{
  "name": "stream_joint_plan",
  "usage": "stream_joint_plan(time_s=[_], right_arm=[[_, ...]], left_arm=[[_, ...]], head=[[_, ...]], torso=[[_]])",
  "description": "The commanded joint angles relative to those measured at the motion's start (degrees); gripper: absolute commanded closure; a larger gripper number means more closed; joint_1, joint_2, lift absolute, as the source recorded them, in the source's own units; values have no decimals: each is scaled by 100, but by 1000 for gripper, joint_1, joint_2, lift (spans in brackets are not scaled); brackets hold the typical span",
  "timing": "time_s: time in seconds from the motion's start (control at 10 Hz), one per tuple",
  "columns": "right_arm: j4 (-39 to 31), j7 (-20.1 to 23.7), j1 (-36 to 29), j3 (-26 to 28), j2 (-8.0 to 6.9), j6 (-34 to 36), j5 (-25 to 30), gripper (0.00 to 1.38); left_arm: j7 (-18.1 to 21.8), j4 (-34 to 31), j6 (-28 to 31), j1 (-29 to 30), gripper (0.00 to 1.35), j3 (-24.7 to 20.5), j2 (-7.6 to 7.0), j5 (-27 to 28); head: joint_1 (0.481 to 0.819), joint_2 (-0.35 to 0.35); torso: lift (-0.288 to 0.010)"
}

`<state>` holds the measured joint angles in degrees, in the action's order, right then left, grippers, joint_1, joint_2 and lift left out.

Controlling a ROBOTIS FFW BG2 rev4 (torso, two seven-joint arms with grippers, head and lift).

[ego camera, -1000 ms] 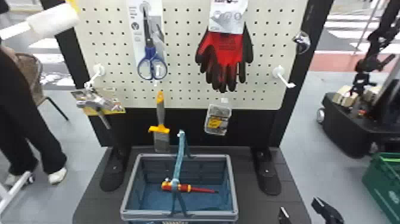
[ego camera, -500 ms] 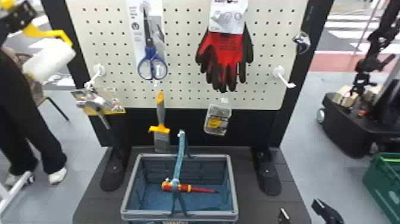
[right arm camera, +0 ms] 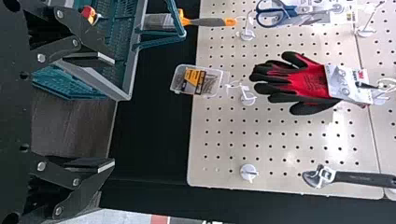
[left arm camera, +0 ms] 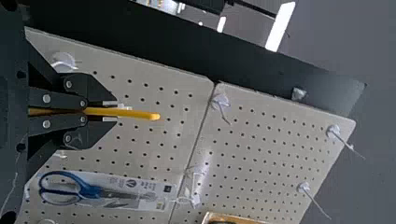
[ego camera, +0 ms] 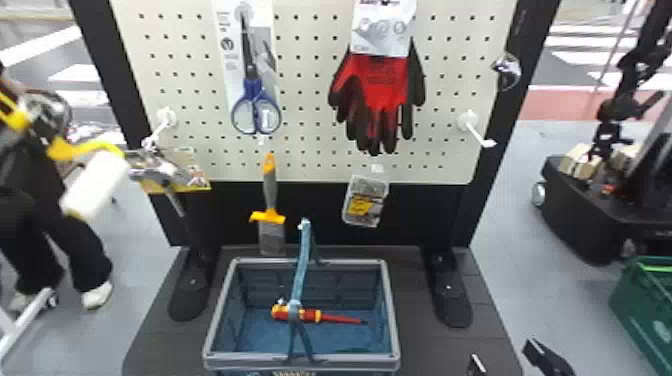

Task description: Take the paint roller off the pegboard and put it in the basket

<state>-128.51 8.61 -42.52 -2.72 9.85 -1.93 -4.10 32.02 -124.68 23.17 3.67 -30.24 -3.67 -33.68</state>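
Right now the paint roller with its fluffy white sleeve and bent yellow frame is off the cream perforated pegboard, held out past that board's left side, and what matters is that the sleeve hangs lower than the left gripper and to its right, on the side toward the blue-grey plastic basket. The black fingers are pinched together on the yellow frame, whose end pokes out ahead of them, while the sleeve's long axis slants from upper right down to lower left in the head view. The left arm, clearly the one for this job, comes in high at the left edge; the right gripper waits low on the right with its fingers spread. I judge the next stretch to be a carry rightward and down, swinging wide of the silver metal tool on the hook, then turning the sleeve to clear the upright teal carrying handle and settle beside or over the red-and-yellow screwdriver
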Motion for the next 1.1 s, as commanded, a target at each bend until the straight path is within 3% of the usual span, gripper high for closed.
stream_joint_plan(time_s=[0.0,0.1,0.3,1.0], right_arm=[[18,0,-9,0,-1,-9,-38,498],[18,0,-9,0,-1,-26,-29,498],[32,0,-21,0,-1,-26,-29,498],[46,0,-9,-9,-9,-44,-21,498]], left_arm=[[-12,507,-304,239,1217,185,217,-200],[-20,774,-374,325,1217,282,314,-323],[-38,1210,-454,473,1217,546,358,-560],[-20,2377,-331,190,1217,1609,235,-930]], head=[[549,0],[549,0],[549,0],[549,0]], torso=[[-100],[-100],[-100],[-100]])
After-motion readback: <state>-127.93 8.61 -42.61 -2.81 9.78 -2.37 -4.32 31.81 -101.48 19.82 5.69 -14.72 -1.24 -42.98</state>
